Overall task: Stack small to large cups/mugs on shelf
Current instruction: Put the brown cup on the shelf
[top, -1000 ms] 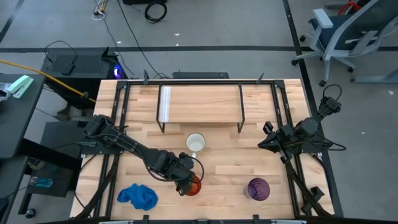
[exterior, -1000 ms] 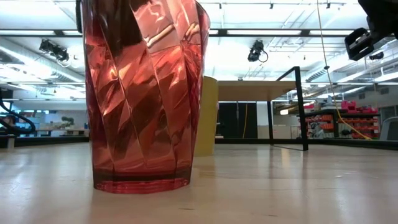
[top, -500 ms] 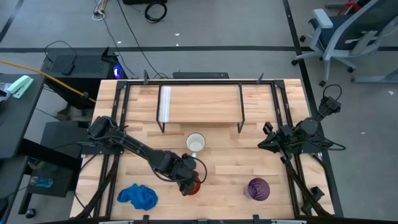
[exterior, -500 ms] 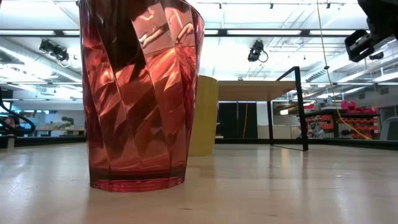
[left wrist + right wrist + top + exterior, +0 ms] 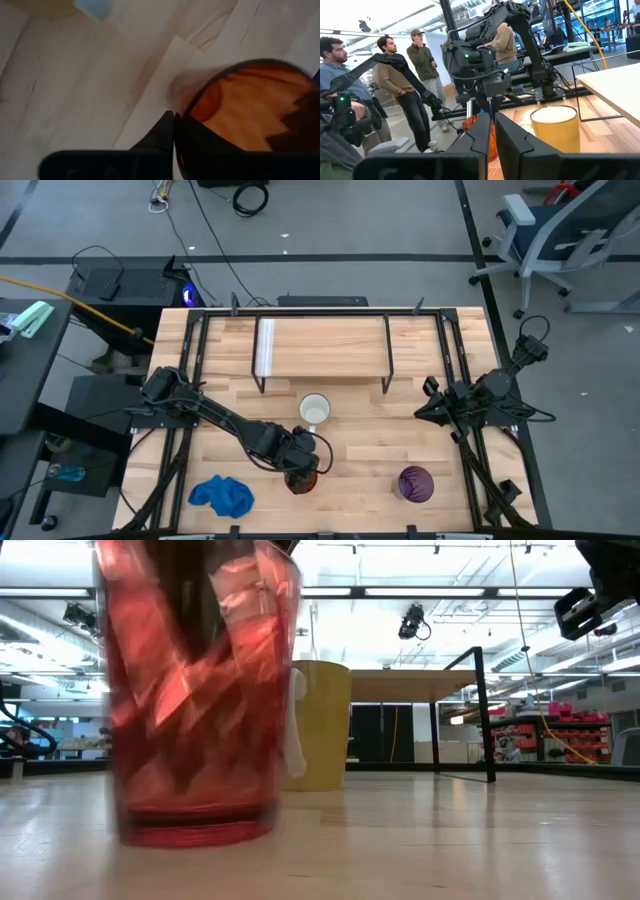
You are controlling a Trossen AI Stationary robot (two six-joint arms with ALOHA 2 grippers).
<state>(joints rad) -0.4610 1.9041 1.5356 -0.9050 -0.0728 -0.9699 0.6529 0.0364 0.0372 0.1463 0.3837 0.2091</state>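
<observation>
left end effector (image 5: 303, 478) pinches the rim of the orange cup (image 5: 305, 480), 1 finger inside the cup, its base on the tabletop (image 5: 350, 455). yellow mug (image 5: 314, 410) stands just beyond it, the shelf (image 5: 322, 348) further back. purple tumbler (image 5: 415, 483) well apart to its right. right end effector (image 5: 430, 402) idle at the tabletop's right edge, fingers nearly pressed together.

This is a robot lab in a big open hall. Ceiling lights (image 5: 420, 590) run in long rows, cables (image 5: 215, 240) lie on the grey floor, and people (image 5: 395, 85) stand watching beside another robot arm (image 5: 485, 55).
</observation>
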